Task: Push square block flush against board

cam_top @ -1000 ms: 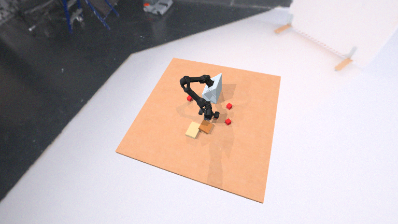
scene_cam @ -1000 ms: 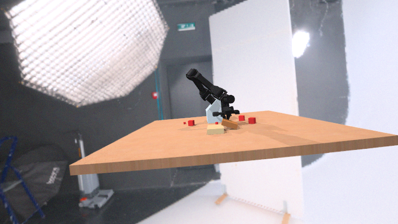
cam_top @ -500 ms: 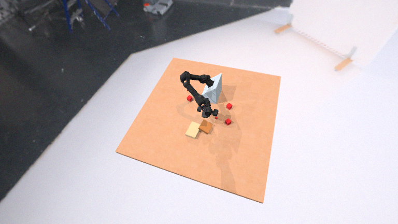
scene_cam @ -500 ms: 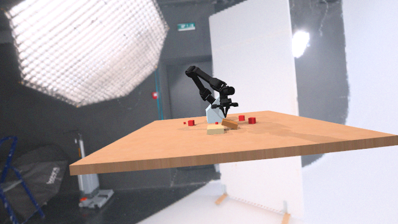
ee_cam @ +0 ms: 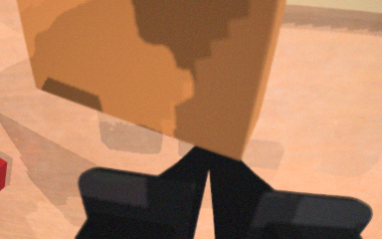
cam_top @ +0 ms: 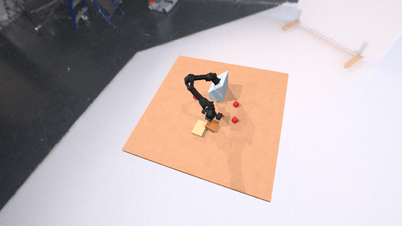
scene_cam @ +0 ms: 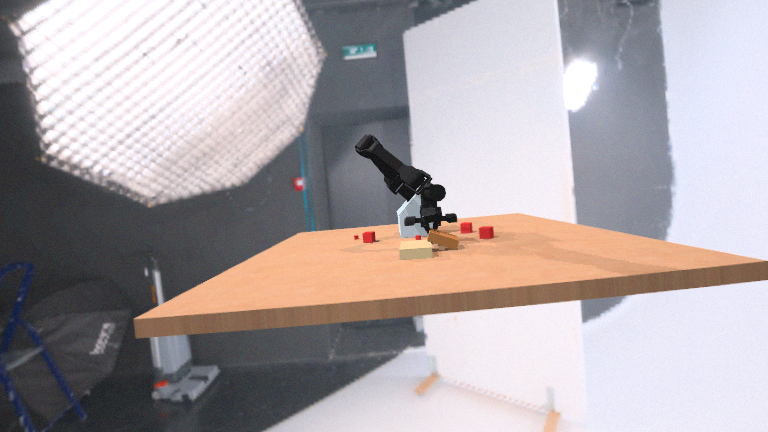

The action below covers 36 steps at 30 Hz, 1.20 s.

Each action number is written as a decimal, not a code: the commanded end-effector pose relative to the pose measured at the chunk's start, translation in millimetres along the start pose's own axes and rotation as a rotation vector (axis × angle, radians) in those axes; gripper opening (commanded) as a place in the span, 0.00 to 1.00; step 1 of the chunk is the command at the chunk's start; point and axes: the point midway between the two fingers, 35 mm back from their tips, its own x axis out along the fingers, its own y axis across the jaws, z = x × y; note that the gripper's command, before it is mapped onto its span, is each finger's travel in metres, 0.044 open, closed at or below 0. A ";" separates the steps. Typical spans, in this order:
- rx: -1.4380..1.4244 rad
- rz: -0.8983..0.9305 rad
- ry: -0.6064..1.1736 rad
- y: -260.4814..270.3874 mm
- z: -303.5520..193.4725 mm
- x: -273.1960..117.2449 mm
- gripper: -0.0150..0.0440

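Observation:
The square block point(cam_top: 212, 126) point(scene_cam: 443, 238) point(ee_cam: 124, 65) is orange-brown and tilted, its left end raised in the exterior view. The pale yellow board point(cam_top: 199, 128) point(scene_cam: 415, 249) point(ee_cam: 348, 4) lies flat beside it. In the top view the block's left corner is close to the board's right side, and their edges are not parallel. The wrist view shows table between them; whether they touch anywhere is unclear. My gripper point(cam_top: 209, 119) point(scene_cam: 431, 229) point(ee_cam: 211, 142) is shut and empty. Its fingertips are at the block's near edge, which partly hides them in the wrist view.
Red cubes lie around the arm: one red cube point(cam_top: 234, 120) right of the block, another red cube point(cam_top: 235, 103) farther back, and smaller ones nearby. A pale blue wedge point(cam_top: 220, 90) point(scene_cam: 408, 220) stands at the arm's base. All are on the wooden table top point(cam_top: 177, 152) point(scene_cam: 283, 285).

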 end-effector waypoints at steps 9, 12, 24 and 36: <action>-0.001 0.000 -0.015 2.2 12.4 -0.7 0.25; -0.001 0.000 -0.015 2.4 15.9 -0.8 0.25; -0.001 0.001 -0.015 3.2 12.0 -0.6 0.25; -0.002 0.001 -0.014 3.4 -7.4 -0.2 0.25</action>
